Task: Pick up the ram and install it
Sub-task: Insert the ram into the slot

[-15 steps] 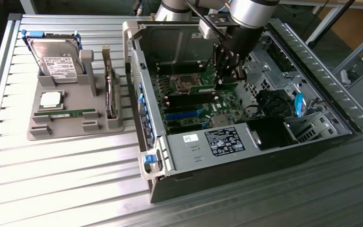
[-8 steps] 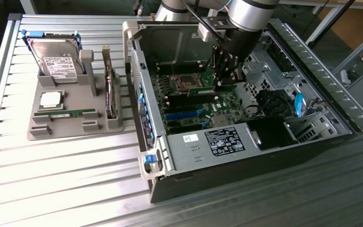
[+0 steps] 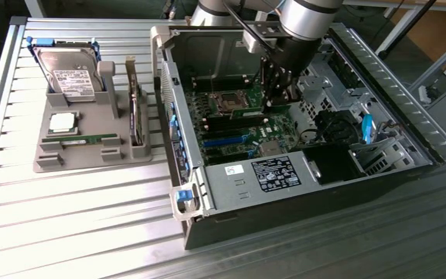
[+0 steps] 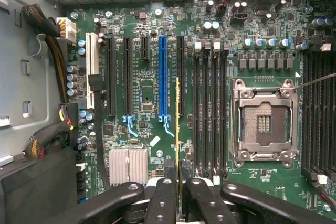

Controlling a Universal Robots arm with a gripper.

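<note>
My gripper (image 3: 276,103) is lowered into the open computer case (image 3: 207,197), shut on the ram (image 3: 258,112), a thin green stick held above the motherboard (image 3: 243,136). In the wrist view the ram (image 4: 177,124) appears edge-on as a narrow yellow-green line between the black fingers (image 4: 164,200). It hangs over the board between the blue slot (image 4: 163,77) and the row of black memory slots (image 4: 210,114) beside the empty CPU socket (image 4: 264,121). I cannot tell whether it touches a slot. A second, similar green stick (image 3: 79,139) lies on the grey holder (image 3: 91,163).
The grey holder on the exterior view's left also carries a hard drive (image 3: 72,72), a square silver CPU chip (image 3: 62,122) and an upright expansion card (image 3: 135,110). Cable bundles (image 4: 47,77) and a heatsink (image 4: 128,165) sit near the slots. The case walls surround the arm.
</note>
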